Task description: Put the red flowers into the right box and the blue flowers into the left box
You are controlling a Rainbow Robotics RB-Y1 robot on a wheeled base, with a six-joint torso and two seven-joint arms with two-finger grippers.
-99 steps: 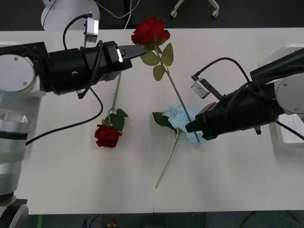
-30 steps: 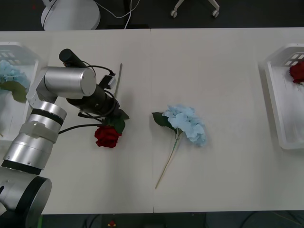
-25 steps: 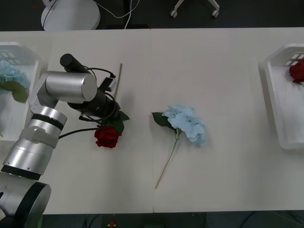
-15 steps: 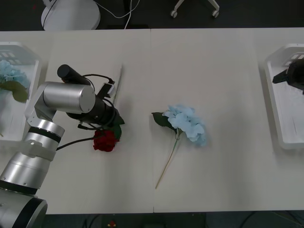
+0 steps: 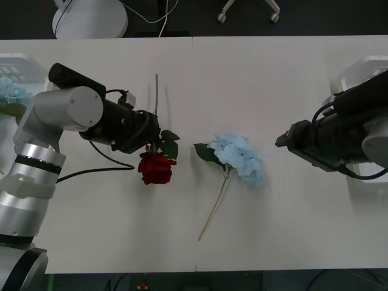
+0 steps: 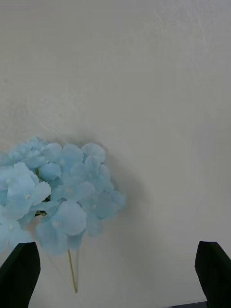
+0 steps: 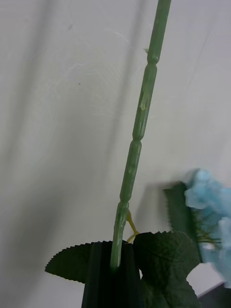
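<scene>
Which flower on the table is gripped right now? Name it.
The red rose left of centre: the left gripper is shut on its stem just above the leaves. The blue flower beside it lies free, with the open right gripper near it.

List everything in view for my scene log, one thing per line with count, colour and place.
red flower: one, deep red, left of the table's middle, stem held by the left gripper
blue flowers: one pale blue on the table's middle; another at the far left edge
left box: one, white, far left
right box: one, white, far right
table: one, off-white
left gripper: fingers shut on the rose stem
right gripper: fingers open, facing the middle blue flower
</scene>
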